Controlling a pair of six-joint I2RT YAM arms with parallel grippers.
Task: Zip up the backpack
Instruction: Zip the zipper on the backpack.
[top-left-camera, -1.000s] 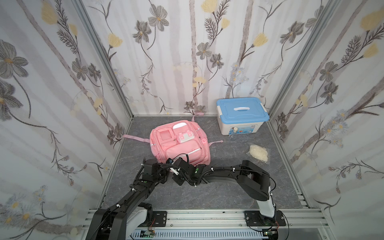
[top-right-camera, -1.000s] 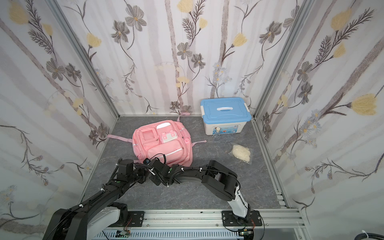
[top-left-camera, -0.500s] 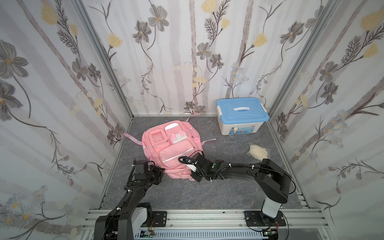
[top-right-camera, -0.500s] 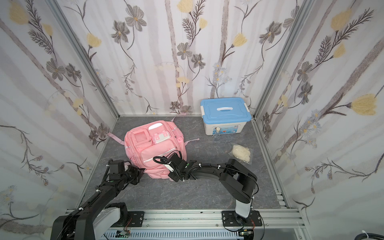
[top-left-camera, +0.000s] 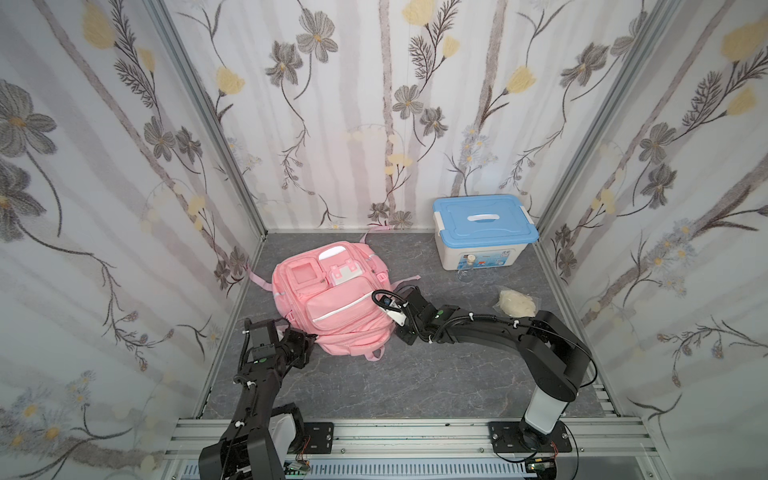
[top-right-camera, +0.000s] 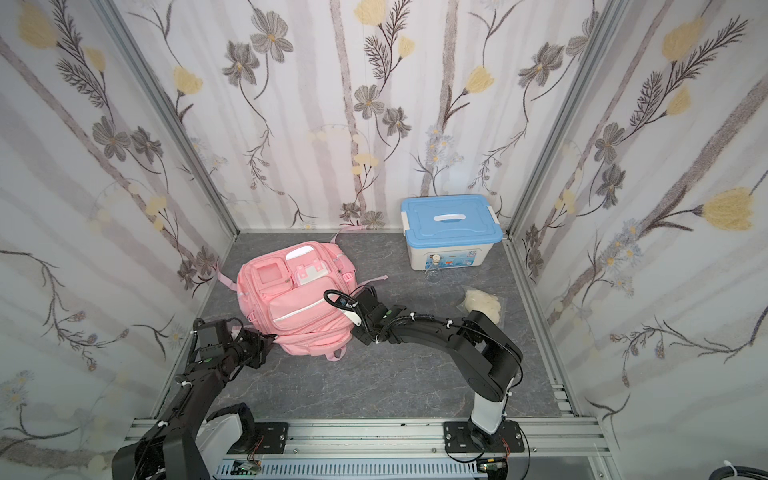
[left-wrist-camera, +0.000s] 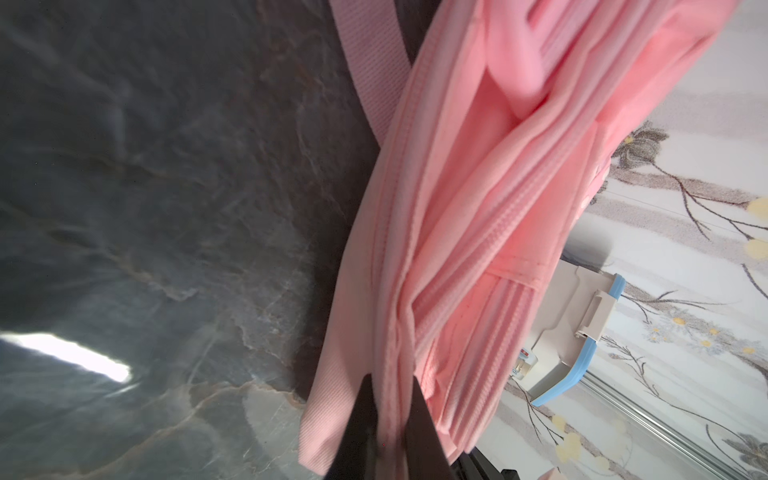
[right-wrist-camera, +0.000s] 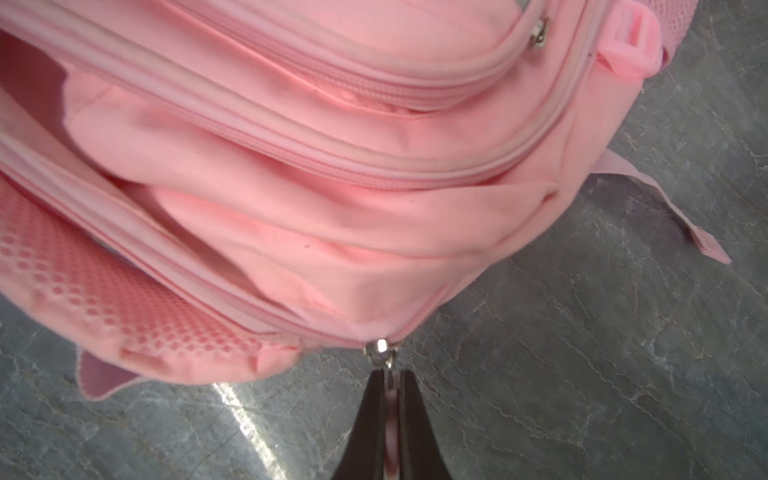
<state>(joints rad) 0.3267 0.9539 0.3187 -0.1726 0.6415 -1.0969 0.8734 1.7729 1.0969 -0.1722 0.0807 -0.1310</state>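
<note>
The pink backpack (top-left-camera: 332, 299) (top-right-camera: 297, 299) lies front side up on the grey floor, left of centre. At its near left corner my left gripper (top-left-camera: 309, 338) (top-right-camera: 268, 338) (left-wrist-camera: 390, 386) is shut, pinching a fold of the backpack's fabric (left-wrist-camera: 478, 208). At the bag's near right corner my right gripper (top-left-camera: 399, 332) (top-right-camera: 359, 336) (right-wrist-camera: 388, 374) is shut on the pink zipper pull, just behind the silver slider (right-wrist-camera: 378, 349). In the right wrist view the backpack (right-wrist-camera: 332, 208) shows a compartment that still gapes along the zip line behind the slider.
A white box with a blue lid (top-left-camera: 484, 228) (top-right-camera: 451, 226) (left-wrist-camera: 573, 332) stands at the back right. A small clear bottle (top-left-camera: 465, 270) lies before it. A clear bag of white stuff (top-left-camera: 517, 303) (top-right-camera: 484, 305) lies behind my right arm. Flowered walls enclose three sides.
My right gripper has moved to the right along the bag's near edge with the zipper pull. My left gripper has shifted left with its fold. The backpack has turned and slid a little left.
</note>
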